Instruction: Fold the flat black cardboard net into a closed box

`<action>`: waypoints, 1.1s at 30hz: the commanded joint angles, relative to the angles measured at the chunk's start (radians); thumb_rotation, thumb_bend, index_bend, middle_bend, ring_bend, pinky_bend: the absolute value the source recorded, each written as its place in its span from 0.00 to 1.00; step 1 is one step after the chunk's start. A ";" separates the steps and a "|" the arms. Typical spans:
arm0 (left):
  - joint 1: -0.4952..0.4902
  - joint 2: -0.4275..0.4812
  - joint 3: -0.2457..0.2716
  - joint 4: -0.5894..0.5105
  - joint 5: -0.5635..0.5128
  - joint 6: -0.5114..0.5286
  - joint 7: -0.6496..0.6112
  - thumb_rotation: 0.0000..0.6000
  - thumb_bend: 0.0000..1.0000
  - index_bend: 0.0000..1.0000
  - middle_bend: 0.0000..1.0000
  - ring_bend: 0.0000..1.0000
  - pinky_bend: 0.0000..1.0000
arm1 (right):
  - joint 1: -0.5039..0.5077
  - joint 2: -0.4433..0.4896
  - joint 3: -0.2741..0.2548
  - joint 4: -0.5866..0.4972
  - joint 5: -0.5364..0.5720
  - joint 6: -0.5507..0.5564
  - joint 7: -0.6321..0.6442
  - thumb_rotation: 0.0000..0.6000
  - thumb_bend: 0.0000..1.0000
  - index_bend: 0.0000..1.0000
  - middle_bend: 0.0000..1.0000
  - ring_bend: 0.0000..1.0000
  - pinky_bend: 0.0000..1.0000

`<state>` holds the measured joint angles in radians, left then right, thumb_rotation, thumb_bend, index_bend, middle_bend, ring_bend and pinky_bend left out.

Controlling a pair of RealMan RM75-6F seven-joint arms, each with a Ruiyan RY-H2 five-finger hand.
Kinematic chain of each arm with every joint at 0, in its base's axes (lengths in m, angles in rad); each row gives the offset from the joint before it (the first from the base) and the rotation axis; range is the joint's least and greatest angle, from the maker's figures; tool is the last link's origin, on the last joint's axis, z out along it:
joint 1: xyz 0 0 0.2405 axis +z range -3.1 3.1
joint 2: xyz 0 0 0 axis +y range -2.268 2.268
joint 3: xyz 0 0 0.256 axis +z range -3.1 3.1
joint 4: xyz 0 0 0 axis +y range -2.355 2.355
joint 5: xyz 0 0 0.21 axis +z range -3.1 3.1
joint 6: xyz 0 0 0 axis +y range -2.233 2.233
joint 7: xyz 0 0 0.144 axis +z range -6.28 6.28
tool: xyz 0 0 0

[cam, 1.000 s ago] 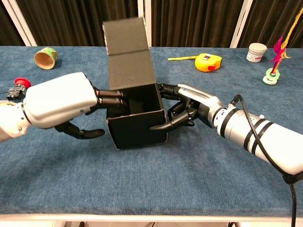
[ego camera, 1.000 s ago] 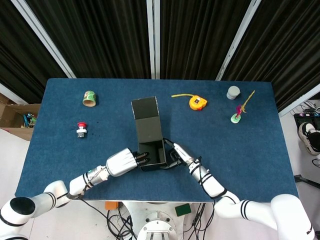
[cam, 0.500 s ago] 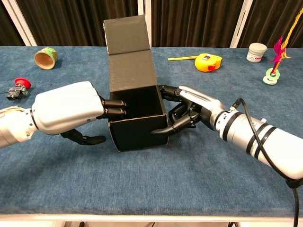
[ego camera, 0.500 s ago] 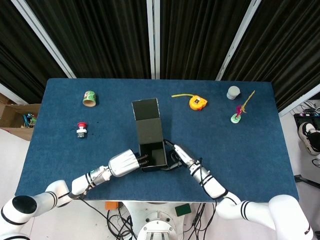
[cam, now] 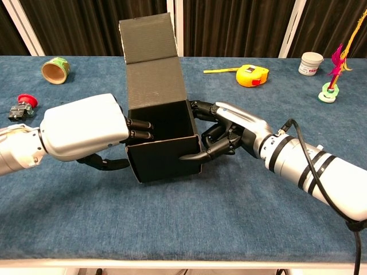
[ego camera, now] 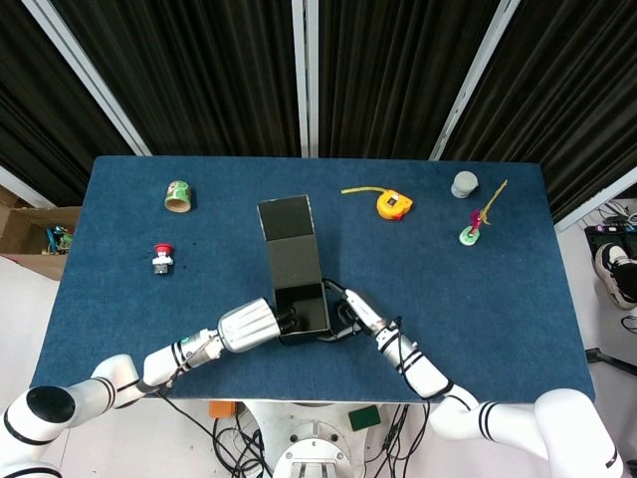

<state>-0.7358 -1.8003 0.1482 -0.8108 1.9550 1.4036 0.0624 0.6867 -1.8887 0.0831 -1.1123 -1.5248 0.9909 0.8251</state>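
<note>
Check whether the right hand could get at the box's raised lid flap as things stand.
Probably yes: the lid flap stands open and nothing blocks it, but the right hand grips the black box at its right wall and would have to let go first.

The table (ego camera: 518,299) had a dark blue cloth over it. Near the middle of the frame, toward the bottom, sat the black box (ego camera: 299,274) with its long lid flap lying open toward the top of the frame. In the upper left lay a small green cup, on its side. Just below it was a red button (ego camera: 162,259). In the upper right sat a yellow tape measure (ego camera: 392,205) with its strip pulled out to the left. Further right stood a little grey jar (ego camera: 464,184). Close below the jar was a green ring (ego camera: 470,236) — a pink and yellow stick thing rose out of it.
</note>
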 commanded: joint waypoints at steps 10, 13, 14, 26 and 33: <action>0.006 0.003 -0.006 0.002 -0.013 0.032 -0.010 1.00 0.22 0.46 0.46 0.73 0.99 | -0.003 -0.006 0.014 0.001 0.005 0.026 0.011 1.00 0.31 0.42 0.43 0.81 1.00; 0.012 0.012 -0.012 -0.010 -0.020 0.043 0.000 1.00 0.19 0.36 0.36 0.72 0.99 | -0.002 -0.011 0.027 0.010 0.018 0.027 0.005 1.00 0.31 0.42 0.43 0.81 1.00; 0.015 0.016 -0.014 -0.015 -0.022 0.051 0.007 1.00 0.19 0.34 0.34 0.71 0.99 | -0.002 -0.015 0.033 0.015 0.025 0.025 0.001 1.00 0.31 0.42 0.43 0.81 1.00; 0.060 0.085 -0.031 -0.077 -0.040 0.135 0.029 1.00 0.16 0.30 0.29 0.70 0.99 | 0.025 -0.068 0.093 0.112 0.085 -0.005 -0.043 1.00 0.32 0.38 0.38 0.81 1.00; 0.116 0.135 -0.062 -0.155 -0.109 0.191 -0.075 1.00 0.15 0.28 0.29 0.70 0.99 | 0.041 -0.111 0.112 0.177 0.099 -0.010 -0.065 1.00 0.25 0.11 0.20 0.75 1.00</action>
<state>-0.6415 -1.6830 0.0990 -0.9335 1.8770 1.5854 0.0324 0.7261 -1.9960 0.1940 -0.9392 -1.4290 0.9835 0.7625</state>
